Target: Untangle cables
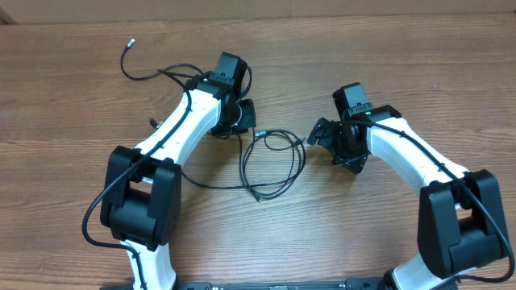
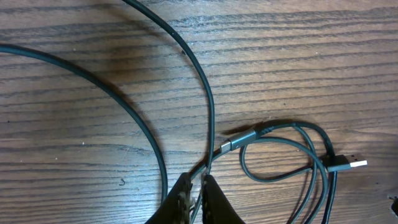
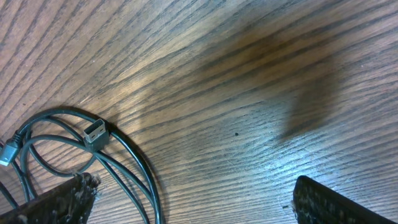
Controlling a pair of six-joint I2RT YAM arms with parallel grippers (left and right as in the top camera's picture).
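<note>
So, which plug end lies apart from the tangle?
The silvery-tipped plug at the far left, beyond the left arm. The flat USB plug and the smaller one lie among the loops between the arms.

No writing, label, brand mark or number can be read anywhere, neither on the cables (image 2: pixel 212 118) nor on the wooden table (image 1: pixel 403 48).

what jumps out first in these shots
Loose loops of black cables sprawl at the centre of the wooden table. The left gripper is pinched shut on one strand, while the right gripper stands wide open beside a silvery USB plug.
</note>
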